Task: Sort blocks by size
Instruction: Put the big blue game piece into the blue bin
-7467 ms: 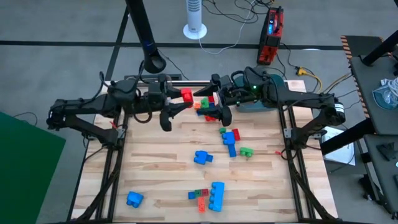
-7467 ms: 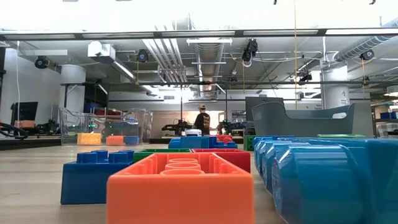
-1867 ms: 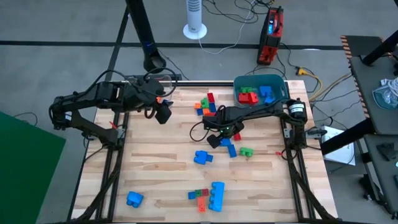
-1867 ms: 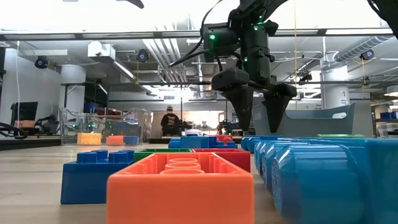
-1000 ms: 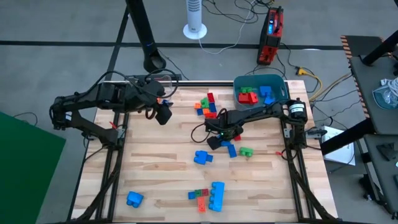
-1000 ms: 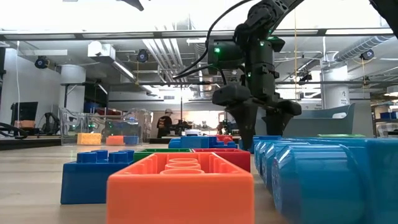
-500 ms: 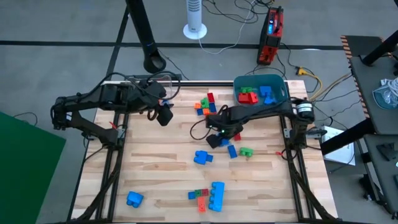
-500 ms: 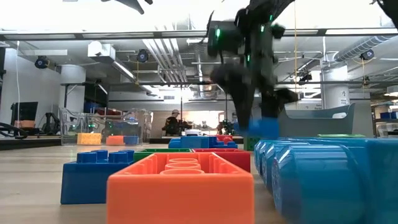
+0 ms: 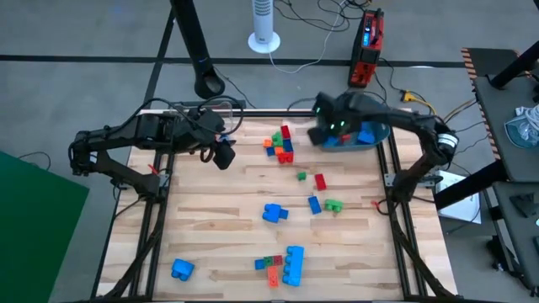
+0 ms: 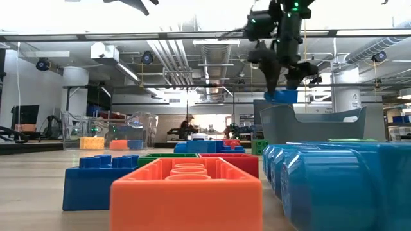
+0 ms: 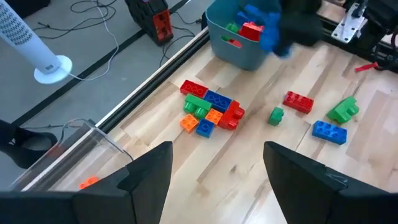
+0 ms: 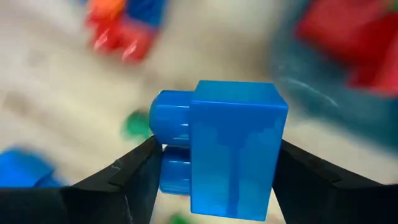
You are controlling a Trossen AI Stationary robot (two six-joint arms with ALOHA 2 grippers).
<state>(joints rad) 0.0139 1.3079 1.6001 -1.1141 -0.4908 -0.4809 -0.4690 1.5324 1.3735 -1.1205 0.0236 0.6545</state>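
My right pincer point(image 12: 214, 171) clamps a chunky, glossy blue block point(image 12: 231, 146) with round studs, above the teal tub point(image 11: 239, 46). Beneath it, small blocks point(image 9: 280, 143) cluster on the pale slatted-wood worktop point(image 9: 210, 219). My left pincer point(image 11: 217, 171) hangs wide open, empty.

Both arms are showing matte black jointed links with looping black cables; the right tool point(image 9: 324, 135) is glowing green at its wrist.
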